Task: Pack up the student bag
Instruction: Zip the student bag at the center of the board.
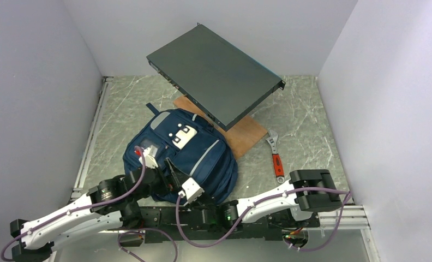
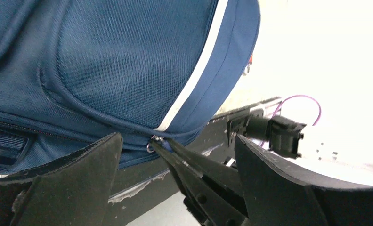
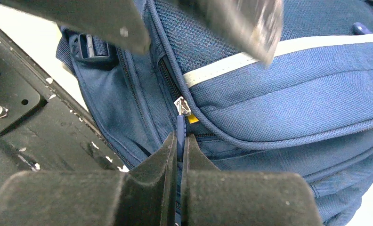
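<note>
I count, in the overhead view:
- one student bag, lower centre
- one dark flat unit, upper centre
- one wooden board, centre
- one red-handled wrench, right of centre
- two arms along the bottom edge: left arm and right arm

No words or numbers could be read anywhere. A white patch was seen on the student bag, and a small yellow tag was seen by the zip pull, but nothing on them could be made out
</note>
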You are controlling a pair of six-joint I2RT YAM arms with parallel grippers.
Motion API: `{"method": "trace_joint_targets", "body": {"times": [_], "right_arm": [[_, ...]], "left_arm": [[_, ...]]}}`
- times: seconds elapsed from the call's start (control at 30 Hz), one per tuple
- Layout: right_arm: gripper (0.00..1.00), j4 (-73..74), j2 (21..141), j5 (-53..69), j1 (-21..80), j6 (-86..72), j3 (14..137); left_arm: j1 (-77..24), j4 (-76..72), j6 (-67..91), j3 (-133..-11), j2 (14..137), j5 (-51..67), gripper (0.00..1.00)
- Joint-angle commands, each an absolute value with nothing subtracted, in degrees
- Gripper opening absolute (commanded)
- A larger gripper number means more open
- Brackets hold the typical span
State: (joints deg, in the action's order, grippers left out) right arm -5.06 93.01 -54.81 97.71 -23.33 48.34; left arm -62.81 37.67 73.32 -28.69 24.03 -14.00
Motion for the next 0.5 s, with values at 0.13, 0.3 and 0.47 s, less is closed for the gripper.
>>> {"method": "trace_joint_targets", "body": {"times": [0.13,0.3,0.47], "right_arm": [[0.0,-10.8,89.7,-50.6,97.4,-24.1,46.3],[0.0,-11.9,88.7,-49.6,96.6,-25.0,45.1],[0.0,-12.9,86.9,-47.6,95.3,-25.2,43.3]], "left_arm": [[-63.0,38.4,83.0,-29.0,25.7,-22.7,0.86],[-63.0,38.6,90.3,-26.3,27.9,-19.6,0.87],[-63.0,45.0,101.6,-25.7,29.6,-15.3,0.89]]}}
